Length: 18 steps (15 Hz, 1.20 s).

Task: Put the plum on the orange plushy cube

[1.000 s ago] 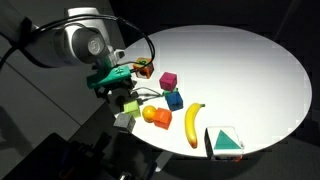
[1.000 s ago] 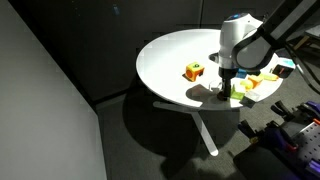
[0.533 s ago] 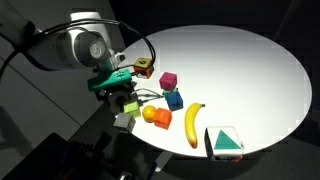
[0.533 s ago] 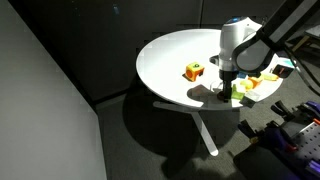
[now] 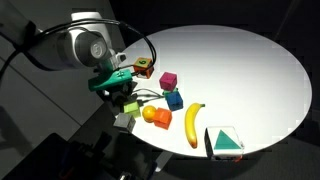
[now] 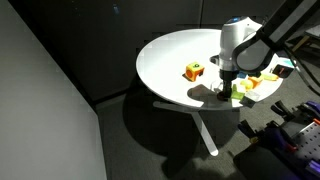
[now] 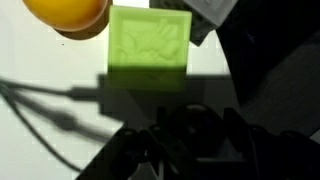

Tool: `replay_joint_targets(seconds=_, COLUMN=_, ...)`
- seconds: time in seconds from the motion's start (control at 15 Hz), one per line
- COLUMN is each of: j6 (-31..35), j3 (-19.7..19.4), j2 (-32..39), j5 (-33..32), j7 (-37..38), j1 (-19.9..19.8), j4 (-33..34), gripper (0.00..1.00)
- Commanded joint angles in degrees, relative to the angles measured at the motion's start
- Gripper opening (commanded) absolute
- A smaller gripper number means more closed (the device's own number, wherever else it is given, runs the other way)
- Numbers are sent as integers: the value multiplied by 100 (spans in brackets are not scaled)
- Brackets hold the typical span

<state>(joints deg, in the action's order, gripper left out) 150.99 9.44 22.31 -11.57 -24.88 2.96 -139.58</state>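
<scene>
In the wrist view a dark round plum (image 7: 191,122) sits between my gripper's (image 7: 193,134) dark fingers, which are shut on it low over the white table. In both exterior views the gripper (image 5: 126,97) (image 6: 224,94) points down near the table's edge and hides the plum. The orange plushy cube (image 5: 145,68) (image 6: 193,71), with green and red patches, rests on the table a short way from the gripper, untouched.
A light green block (image 7: 150,45) (image 5: 131,105) lies just ahead of the fingers, with a yellow-orange ball (image 7: 66,10) (image 5: 150,113) beyond it. Close by are an orange block (image 5: 163,119), a blue cube (image 5: 174,98), a magenta cube (image 5: 168,80), a banana (image 5: 193,122) and a teal-and-white piece (image 5: 225,141).
The gripper has sunk slightly toward the table, and is still moving slowly. The objects on the table have not moved.
</scene>
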Motion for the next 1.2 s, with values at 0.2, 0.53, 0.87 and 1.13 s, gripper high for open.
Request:
replay_joint_targets(seconds=0.2, j6=-535, j3=-36, j2=-620, j5=74, j7=137, j1=-18, j4=-54, gripper=34)
replay_joint_targets(seconds=0.53, j6=-1156, j3=-77, j2=-951, j5=332, j7=62, j1=-76, j4=190, gripper=34)
replay_joint_targets(seconds=0.87, j6=-1844, j3=-218, j2=-819, j5=582, j7=128, j1=-80, j4=857, gripper=34)
replay_joint_targets(seconds=1.13, j6=-2134, j3=-300, j2=-661, j5=659, j7=198, j1=-60, j4=1351, gripper=34)
